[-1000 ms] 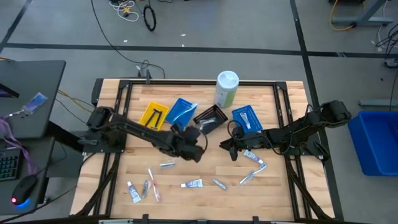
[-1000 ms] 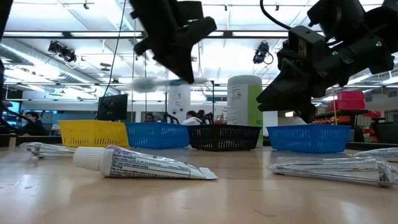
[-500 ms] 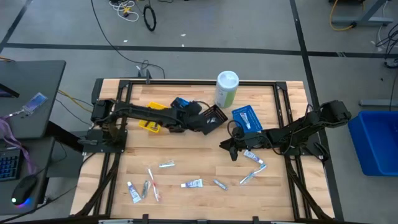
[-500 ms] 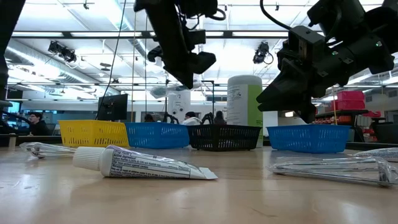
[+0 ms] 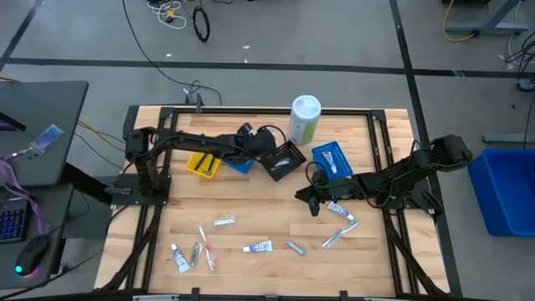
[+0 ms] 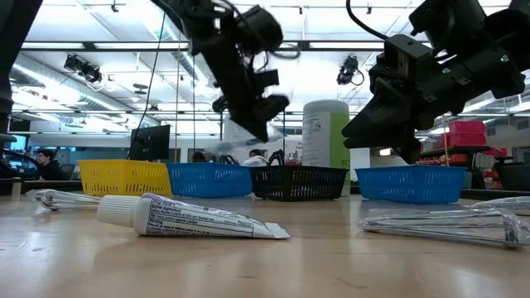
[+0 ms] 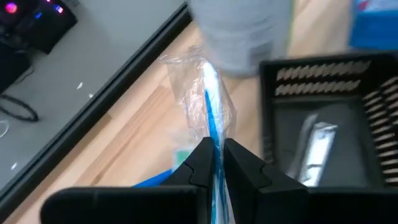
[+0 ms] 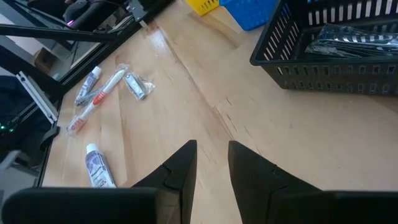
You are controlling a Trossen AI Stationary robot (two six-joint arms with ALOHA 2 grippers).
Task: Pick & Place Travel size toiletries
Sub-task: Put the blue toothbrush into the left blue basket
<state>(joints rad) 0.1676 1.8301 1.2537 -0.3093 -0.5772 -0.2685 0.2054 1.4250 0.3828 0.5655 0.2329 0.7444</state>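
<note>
Toothbrush (image 7: 210,106) in clear wrap sits pinched between the closed fingers of the left gripper (image 7: 217,160), held in the air beside the black basket (image 5: 282,159) and just over the blue tray (image 5: 241,164). More toiletries (image 5: 257,247) lie scattered on the table (image 5: 267,209) nearer the front edge. Right gripper (image 8: 211,163) hovers over bare wood, fingers apart, holding nothing.

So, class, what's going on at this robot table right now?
The left gripper is shut on a blue toothbrush in a clear wrapper, holding it in the air near the black tray and the tall white-and-green canister. The right gripper hangs open over bare wood, holding nothing. More small toiletries lie loose on the table's front half, not yet picked up.
</note>
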